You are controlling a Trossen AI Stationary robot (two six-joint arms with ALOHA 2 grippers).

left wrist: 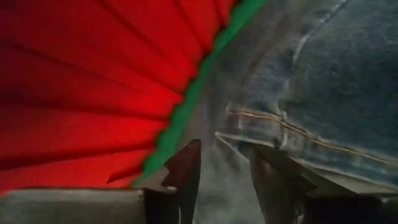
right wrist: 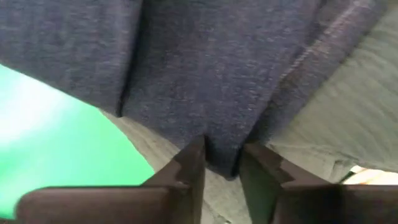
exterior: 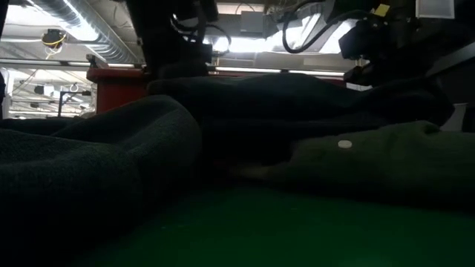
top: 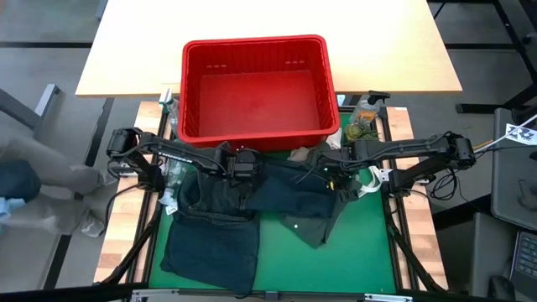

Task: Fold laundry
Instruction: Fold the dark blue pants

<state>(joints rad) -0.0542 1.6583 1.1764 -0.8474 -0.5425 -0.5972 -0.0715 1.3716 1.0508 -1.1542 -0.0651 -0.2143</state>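
Observation:
Dark blue jeans [top: 218,226] lie spread on the green mat [top: 336,268], their upper part bunched just in front of the red basket [top: 256,84]. An olive-green buttoned shirt [top: 315,222] lies partly under them at the right. My left gripper [top: 243,178] hangs open over the jeans' stitched edge [left wrist: 292,130], close to the basket wall [left wrist: 81,93]. My right gripper [top: 337,180] points down, open, over the jeans [right wrist: 205,74] where they overlap the shirt [right wrist: 336,112]. My left gripper has pale denim showing in the gap between its parted fingers [left wrist: 186,174]; I cannot tell whether they touch it. My right gripper stands from above with a hanging fold of the jeans [right wrist: 222,158] between its parted fingers [right wrist: 186,168]; I cannot tell whether they touch it.
The red basket stands empty at the mat's far edge. A clear bottle [top: 365,113] and small items sit at the far right corner. A person [top: 33,184] is beside the table's left side. Bare green mat lies near the front right.

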